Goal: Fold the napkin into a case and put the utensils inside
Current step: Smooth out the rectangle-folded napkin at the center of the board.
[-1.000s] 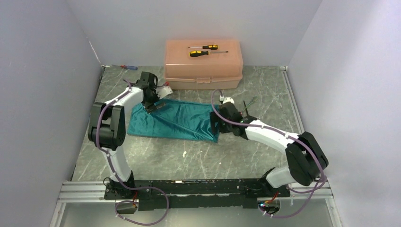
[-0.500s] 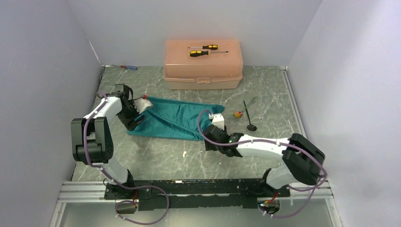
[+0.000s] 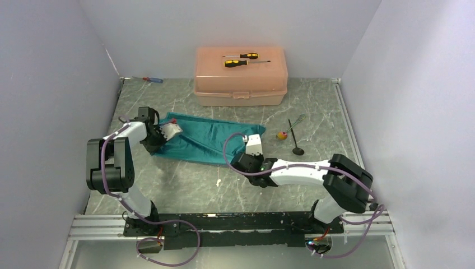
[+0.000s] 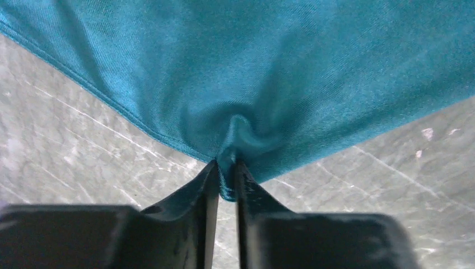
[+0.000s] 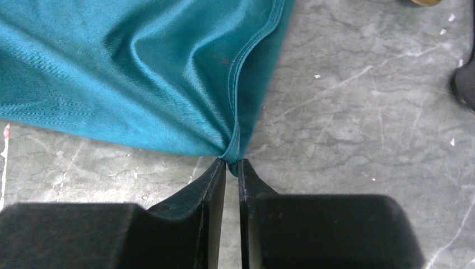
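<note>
**Both grippers pinched on the napkin; utensils lying outside it**

1. Napkin. I see the teal napkin (image 3: 204, 139) lying loose and creased on the worktop (image 3: 185, 185), not yet shaped into a case. It runs from near the left edge towards the middle, on the near side of the peach box (image 3: 241, 84).

2. Left gripper. In the left wrist view, the left gripper (image 4: 227, 168) has its jaws drawn nearly together on the napkin's near edge. A small puckered fold of cloth is caught between the tips. From above, this grip sits at the napkin's left end.

3. Right gripper. In the right wrist view, the right gripper (image 5: 231, 162) is likewise almost closed, nipping the hemmed corner of the napkin. The cloth fans away from the pinch in ridges. From above, this is the near right corner of the napkin.

4. Utensils. The black spoon (image 3: 293, 139) and the whisk (image 3: 298, 120) lie crossed on the bare worktop, right of the napkin and apart from it. A small yellow-and-red object (image 3: 282, 135) lies just beside them.

5. Other items. The box stands at the far edge with two yellow-and-black screwdrivers (image 3: 242, 60) on its lid. A red-and-blue screwdriver (image 3: 152, 80) lies in the far left corner.
</note>
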Available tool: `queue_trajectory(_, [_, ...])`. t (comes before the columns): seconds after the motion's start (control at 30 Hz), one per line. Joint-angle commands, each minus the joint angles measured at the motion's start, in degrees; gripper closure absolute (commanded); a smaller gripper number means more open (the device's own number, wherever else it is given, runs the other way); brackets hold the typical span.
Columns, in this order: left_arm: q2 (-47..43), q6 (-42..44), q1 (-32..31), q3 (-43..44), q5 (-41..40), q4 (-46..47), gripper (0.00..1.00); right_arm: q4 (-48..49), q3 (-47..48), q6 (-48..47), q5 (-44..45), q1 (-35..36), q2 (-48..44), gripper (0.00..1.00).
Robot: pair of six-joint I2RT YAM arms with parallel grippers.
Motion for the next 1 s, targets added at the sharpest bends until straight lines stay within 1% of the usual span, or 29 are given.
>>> queue_trajectory(0.0, [2.9,5.0,0.1,-5.3,-1.0,8.8,0.94,-2.0,-1.8,0.0,3.9,-0.7,-4.5,0.85])
queue_trajectory(0.03, [3.2,5.6,0.1,-5.9,-1.4,9.7,0.97,-2.0,-2.4,-0.5,3.7,-1.0,-4.9,0.85])
queue_trajectory(0.13, [3.6,6.9,0.1,-7.0,-2.5,11.1,0.97,-3.2,-3.6,-1.3,3.5,-2.5,-5.8,0.86])
queue_trajectory(0.27, [2.3,7.3,0.0,-7.5,-1.2,10.4,0.97,-5.7,-4.3,-1.1,2.8,-6.7,-6.6,0.86])
queue_trajectory(0.3, [1.9,7.0,0.0,-7.2,-0.5,9.8,0.97,-6.2,-4.1,-1.0,2.9,-7.1,-7.2,0.84])
queue_trajectory(0.33, [1.6,6.6,-0.1,-6.9,-0.1,9.0,0.97,-6.5,-3.7,-1.5,3.2,-6.8,-8.2,0.74])
queue_trajectory(0.4, [0.8,6.1,-0.3,-6.4,0.9,7.8,0.97,-6.5,-2.4,-1.5,4.7,-3.9,-9.8,0.49])
queue_trajectory(0.43, [0.5,5.9,-0.4,-6.2,1.2,7.4,0.97,-6.2,-1.6,-0.9,4.9,-2.3,-10.1,0.45])
queue_trajectory(0.47, [0.3,5.8,-0.4,-6.1,1.6,7.0,0.97,-6.0,-0.7,0.0,4.9,-1.0,-9.9,0.39])
queue_trajectory(0.5, [0.1,5.6,-0.5,-5.9,1.9,6.5,0.97,-5.9,0.2,0.9,5.0,0.3,-9.4,0.36])
queue_trajectory(0.57, [0.0,5.2,-0.7,-5.6,2.2,5.8,0.97,-6.5,2.7,3.1,6.3,3.3,-6.7,0.34])
queue_trajectory(0.67, [-0.1,4.6,-0.7,-4.9,2.2,4.9,0.97,-9.4,7.5,6.6,8.3,5.7,-0.6,0.38])
queue_trajectory(0.73, [0.0,4.2,-0.7,-4.0,2.2,3.9,0.97,-10.6,10.7,7.6,9.7,6.3,4.2,0.4])
queue_trajectory(0.83, [-0.1,3.6,-0.8,-2.6,2.6,2.4,0.97,-17.2,15.4,13.0,14.1,6.3,10.2,0.45])
queue_trajectory(0.97, [-0.8,3.8,-1.0,-2.5,2.3,1.8,0.97,-22.4,18.7,17.8,16.6,6.3,15.2,0.49])
